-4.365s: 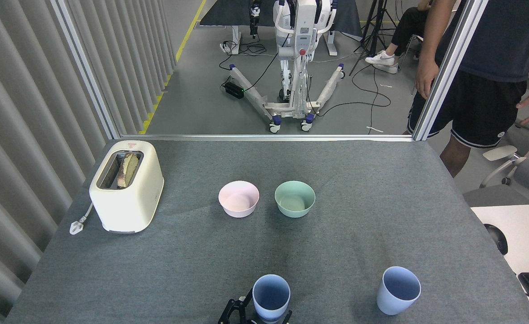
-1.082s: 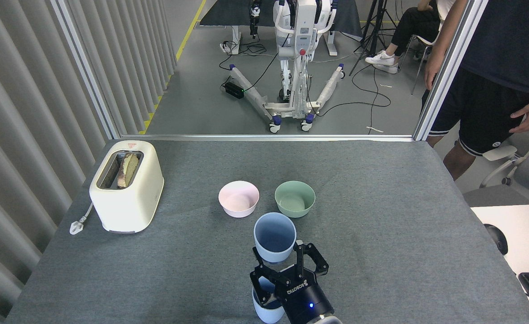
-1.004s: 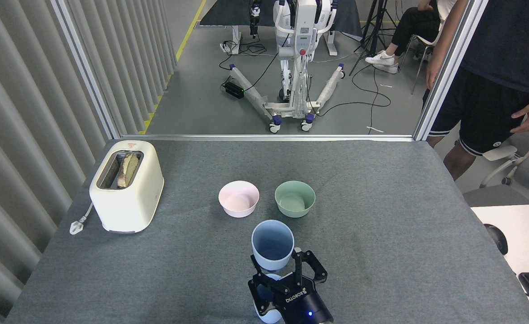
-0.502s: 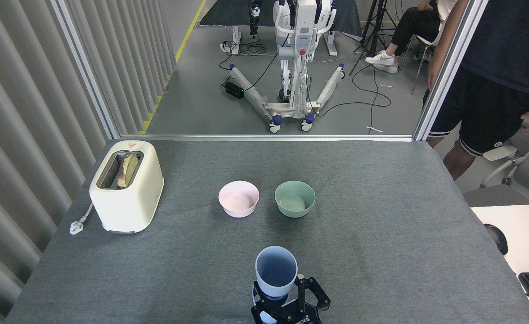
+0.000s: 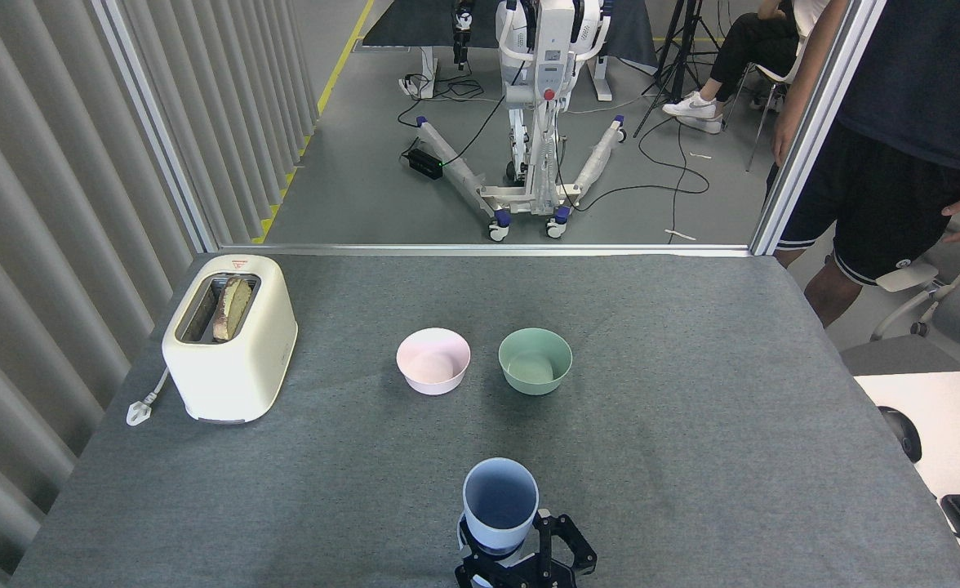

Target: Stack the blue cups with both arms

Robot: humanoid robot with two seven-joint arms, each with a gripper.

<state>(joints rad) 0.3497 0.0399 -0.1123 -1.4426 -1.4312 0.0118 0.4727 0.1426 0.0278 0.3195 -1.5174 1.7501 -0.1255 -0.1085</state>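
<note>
right gripper (image 5: 506, 549) | clasping blue cup (image 5: 500, 505) | upright above table (image 5: 692, 392)

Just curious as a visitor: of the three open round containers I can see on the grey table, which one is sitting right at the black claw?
The pale blue plastic cup, at the near edge against the gripper. The pink bowl and mint-green bowl stand farther back, untouched.

A rectangular table covered in grey felt-like cloth (image 5: 692, 425) carries a cream two-slot toaster with bread in it (image 5: 229, 348) at 10 o'clock, its white plug (image 5: 139, 408) lying alongside. Near centre sit a round pink plastic bowl (image 5: 433, 361) and, just beside it at 3 o'clock, a round mint-green plastic bowl (image 5: 535, 361).
</note>
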